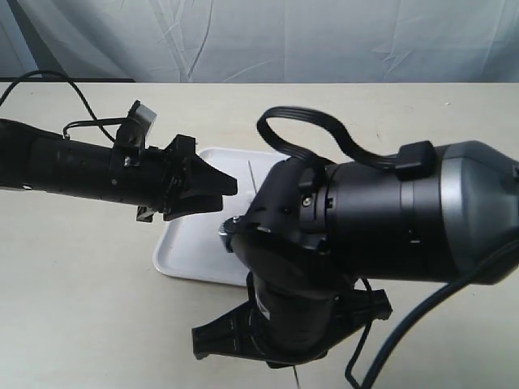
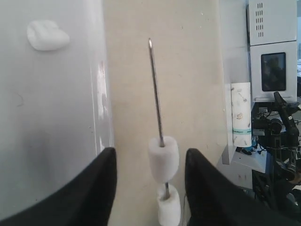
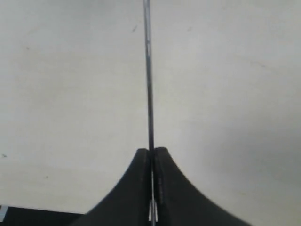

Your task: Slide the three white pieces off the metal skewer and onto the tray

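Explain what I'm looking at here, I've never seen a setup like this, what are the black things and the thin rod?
It's a robot with two black arms, each ending in a gripper. One picture looks at the table from outside; the other two come from cameras on the wrists. The right gripper is shut on a thin metal skewer. The left gripper stands open just short of the skewer, which carries two white pieces. A third white piece lies on the white tray.

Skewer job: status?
Right gripper shut on the metal skewer. Left gripper open, not yet around it. One white piece on the tray, two pieces still threaded. Nothing blocking.
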`<state>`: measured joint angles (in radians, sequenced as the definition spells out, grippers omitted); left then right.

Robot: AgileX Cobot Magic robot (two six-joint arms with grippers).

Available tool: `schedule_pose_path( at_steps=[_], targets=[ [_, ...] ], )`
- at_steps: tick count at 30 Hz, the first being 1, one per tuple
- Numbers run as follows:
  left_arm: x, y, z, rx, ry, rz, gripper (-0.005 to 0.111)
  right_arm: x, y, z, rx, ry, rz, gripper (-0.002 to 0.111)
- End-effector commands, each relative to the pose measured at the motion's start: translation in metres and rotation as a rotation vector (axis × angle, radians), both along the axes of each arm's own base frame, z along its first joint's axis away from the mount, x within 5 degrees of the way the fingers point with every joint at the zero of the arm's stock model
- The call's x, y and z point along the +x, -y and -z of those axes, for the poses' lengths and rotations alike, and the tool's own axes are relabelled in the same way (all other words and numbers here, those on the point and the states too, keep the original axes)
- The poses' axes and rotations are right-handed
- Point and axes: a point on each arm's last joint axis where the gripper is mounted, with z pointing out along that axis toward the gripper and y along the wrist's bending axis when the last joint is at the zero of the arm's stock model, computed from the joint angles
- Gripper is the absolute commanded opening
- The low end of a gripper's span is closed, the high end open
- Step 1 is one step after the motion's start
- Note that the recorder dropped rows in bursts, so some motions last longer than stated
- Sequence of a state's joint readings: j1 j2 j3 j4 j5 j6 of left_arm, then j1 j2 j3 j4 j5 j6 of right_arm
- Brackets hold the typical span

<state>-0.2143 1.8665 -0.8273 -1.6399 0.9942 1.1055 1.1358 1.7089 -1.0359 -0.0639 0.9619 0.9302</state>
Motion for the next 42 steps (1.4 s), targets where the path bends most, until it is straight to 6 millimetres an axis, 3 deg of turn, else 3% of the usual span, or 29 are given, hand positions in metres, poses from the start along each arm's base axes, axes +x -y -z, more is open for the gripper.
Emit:
schedule_pose_path(
  at_steps=[1,10,17,22,27,42],
  targets=[
    [0.000,0.002,-0.002,-0.003,0.003,0.006,0.045,0.004,-0.007,-0.002,0.100,0.033,-0.023,-0.001],
    [-0.001,0.004,-0.003,-0.025,-0.003,0.018,0.045,0.006,-0.012,-0.002,0.159,0.046,-0.027,-0.001],
    [-0.010,0.018,-0.003,-0.027,-0.020,0.064,0.045,0.005,-0.013,-0.002,0.166,0.043,-0.025,-0.001],
    [-0.010,0.020,-0.003,-0.022,-0.019,0.064,0.038,0.005,-0.014,-0.003,0.183,0.035,-0.014,-0.001],
    [-0.009,0.020,-0.001,0.000,-0.016,0.047,0.023,0.004,-0.015,-0.003,0.188,0.024,-0.004,-0.001],
    [-0.002,0.019,-0.002,0.028,0.005,0.013,0.022,-0.004,-0.015,-0.002,0.191,-0.056,-0.015,-0.001]
  ],
)
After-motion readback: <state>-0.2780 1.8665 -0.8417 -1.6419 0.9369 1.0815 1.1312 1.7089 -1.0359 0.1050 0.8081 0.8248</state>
